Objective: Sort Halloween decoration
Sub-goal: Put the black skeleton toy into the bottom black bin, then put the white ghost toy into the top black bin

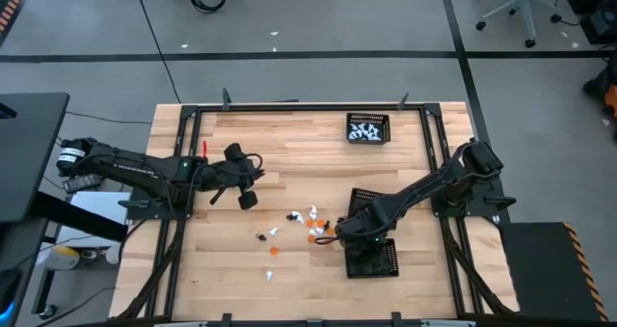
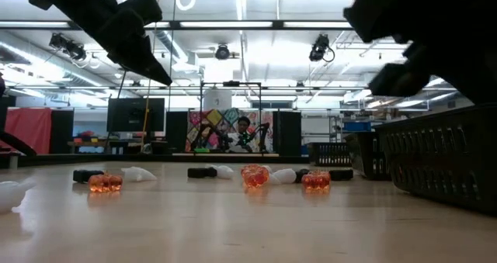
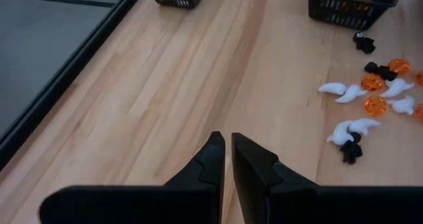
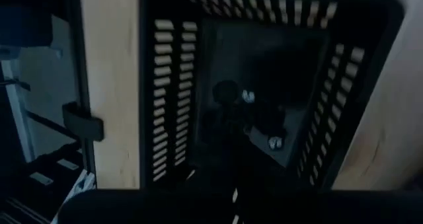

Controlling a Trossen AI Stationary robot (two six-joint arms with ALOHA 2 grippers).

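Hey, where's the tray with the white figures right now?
In the high view, the tray of white figures sits at the table's far edge, right of centre, apart from the scattered figures mid-table.

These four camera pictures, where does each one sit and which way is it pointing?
High view: above, looking straight down at the wooden table, both arms visible.
Low view: at tabletop height, looking across the scattered figures into the room; arms hang in from above.
Left wrist view: on the left arm, looking past the left pincer, nearly shut and holding nothing.
Right wrist view: on the right arm, looking down into a black mesh tray.
Shared: high and left wrist views both show the figures.
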